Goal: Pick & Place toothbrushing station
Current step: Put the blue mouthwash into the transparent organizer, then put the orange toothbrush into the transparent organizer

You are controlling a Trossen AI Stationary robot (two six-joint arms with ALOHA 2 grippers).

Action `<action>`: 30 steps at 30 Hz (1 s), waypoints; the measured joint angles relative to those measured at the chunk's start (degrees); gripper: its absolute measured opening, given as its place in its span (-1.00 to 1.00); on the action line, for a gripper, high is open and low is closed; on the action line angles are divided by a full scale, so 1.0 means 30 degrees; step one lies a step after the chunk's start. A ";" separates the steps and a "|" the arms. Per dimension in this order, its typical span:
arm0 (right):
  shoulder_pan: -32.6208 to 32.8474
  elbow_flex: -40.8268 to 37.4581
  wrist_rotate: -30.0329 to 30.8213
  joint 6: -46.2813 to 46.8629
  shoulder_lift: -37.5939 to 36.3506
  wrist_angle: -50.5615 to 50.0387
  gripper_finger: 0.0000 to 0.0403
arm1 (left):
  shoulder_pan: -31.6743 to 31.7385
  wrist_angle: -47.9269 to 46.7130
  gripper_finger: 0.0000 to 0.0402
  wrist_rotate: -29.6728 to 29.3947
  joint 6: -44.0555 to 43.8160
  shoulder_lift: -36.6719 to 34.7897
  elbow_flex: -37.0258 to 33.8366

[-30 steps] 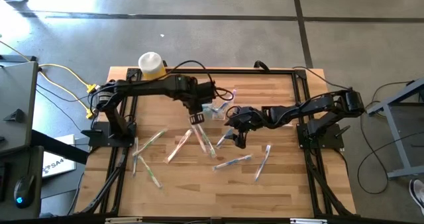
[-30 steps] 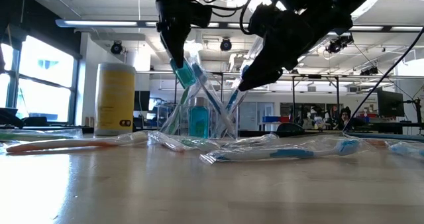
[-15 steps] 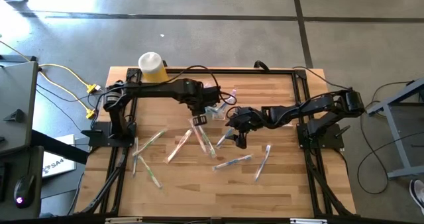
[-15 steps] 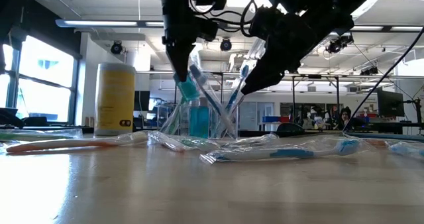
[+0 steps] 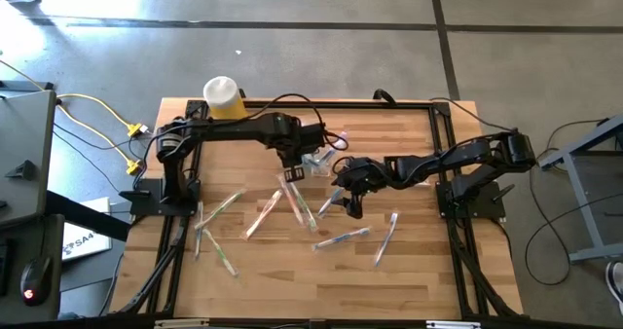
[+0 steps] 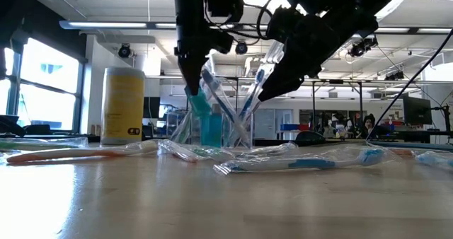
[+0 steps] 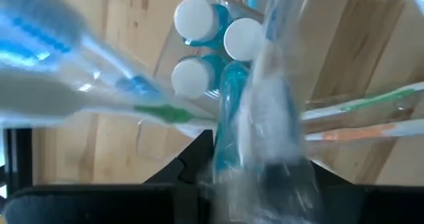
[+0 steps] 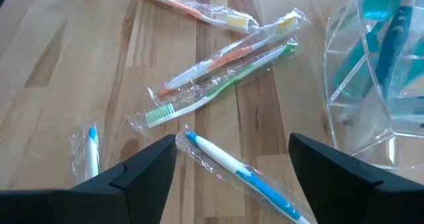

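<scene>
Clear plastic holder cup (image 6: 212, 122) sits mid-surface, already stuffed with brushes. Your left gripper (image 5: 289, 172), clamped on a teal bottle (image 7: 242, 118), could jam against those or tip the cup. Right gripper (image 8: 232, 168) hovers wide open beside it. Since a second ago, left arm shifted toward the cup, bottle lower.

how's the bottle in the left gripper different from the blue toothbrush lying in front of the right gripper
The teal bottle is shut in the left gripper, raised over the clear holder; the blue toothbrush lies flat on the table, untouched. The right gripper is open. The toothbrush is in a clear wrapper.
</scene>
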 joint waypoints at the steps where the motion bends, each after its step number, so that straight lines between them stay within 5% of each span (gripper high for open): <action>1: 0.0000 0.0000 -0.0001 0.0004 0.0002 -0.0005 0.42 | 0.0000 -0.0122 -0.59 0.0056 0.0035 0.0067 -0.0017; 17: 0.0000 0.0000 0.0003 -0.0004 0.0002 -0.0002 0.42 | -0.0022 0.0063 -0.58 0.1192 0.1234 0.0545 -0.0012; 24: -0.0005 0.0000 0.0003 -0.0004 0.0002 -0.0002 0.42 | -0.0022 0.0196 -0.02 0.1207 0.1040 0.0545 -0.0012; 30: 0.0000 0.0000 0.0003 -0.0004 0.0002 -0.0021 0.42 | -0.0022 0.0991 0.20 0.1013 0.1025 0.0545 -0.0007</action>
